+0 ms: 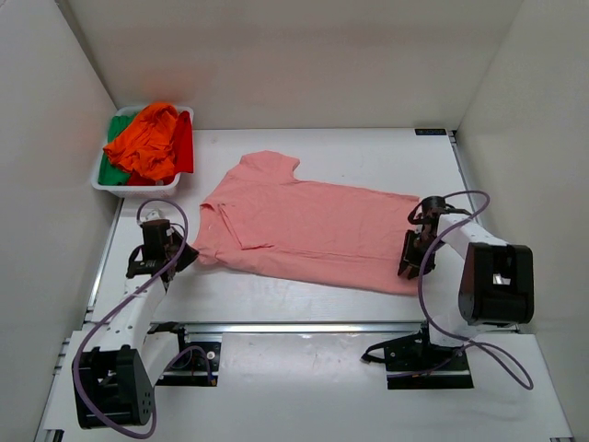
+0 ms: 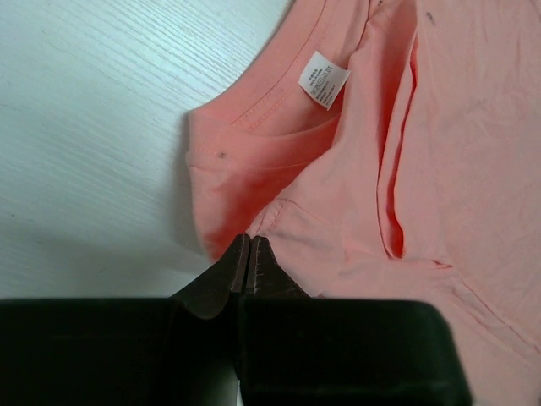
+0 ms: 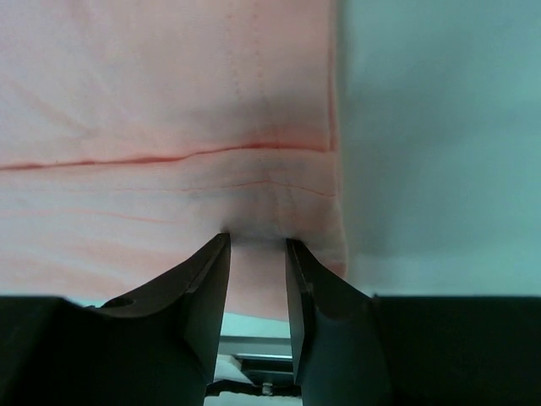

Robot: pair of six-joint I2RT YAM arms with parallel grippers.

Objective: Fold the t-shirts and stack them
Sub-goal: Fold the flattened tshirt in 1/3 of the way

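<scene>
The salmon-pink t-shirt [image 1: 304, 226] lies spread across the middle of the table, collar to the left, with one side partly folded over. My left gripper [image 1: 182, 258] is at its collar-side edge. In the left wrist view its jaws [image 2: 249, 243] are closed on a pinch of the pink fabric [image 2: 456, 169] below the white neck label [image 2: 324, 80]. My right gripper [image 1: 408, 267] is at the hem end. Its jaws [image 3: 256, 241] are open and the tips press on the pink cloth [image 3: 169, 85] close to its edge. The orange [image 1: 152, 138], red [image 1: 185, 147] and green [image 1: 112, 170] shirts lie bunched in the tray.
A white plastic tray [image 1: 138, 189] stands at the back left, close to the shirt's sleeve. White walls enclose the table on three sides. A metal rail [image 1: 304, 327] runs along the near edge in front of the arm bases.
</scene>
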